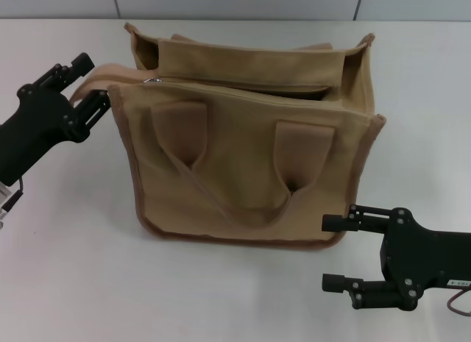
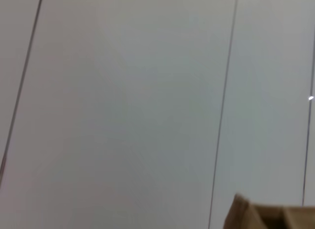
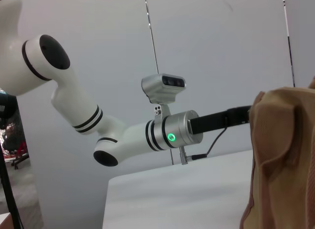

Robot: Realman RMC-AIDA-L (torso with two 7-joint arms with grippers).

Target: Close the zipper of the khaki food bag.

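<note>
The khaki food bag point(image 1: 250, 158) stands mid-table with its front handles hanging down its face. Along its top runs the zipper point(image 1: 221, 83), whose small silver pull tab point(image 1: 152, 80) sits at the bag's left end; the opening gapes slightly toward the right end. My left gripper point(image 1: 96, 80) is at the bag's upper left corner, open, with a khaki strap point(image 1: 110, 70) passing between its fingers. My right gripper point(image 1: 325, 253) is open beside the bag's near right corner, holding nothing. The right wrist view shows the bag point(image 3: 283, 160) and the left arm point(image 3: 167, 133) beyond it.
The bag stands on a white table point(image 1: 73, 268), with a grey panelled wall point(image 1: 235, 0) behind it. The left wrist view shows mostly wall and a corner of the bag point(image 2: 266, 216).
</note>
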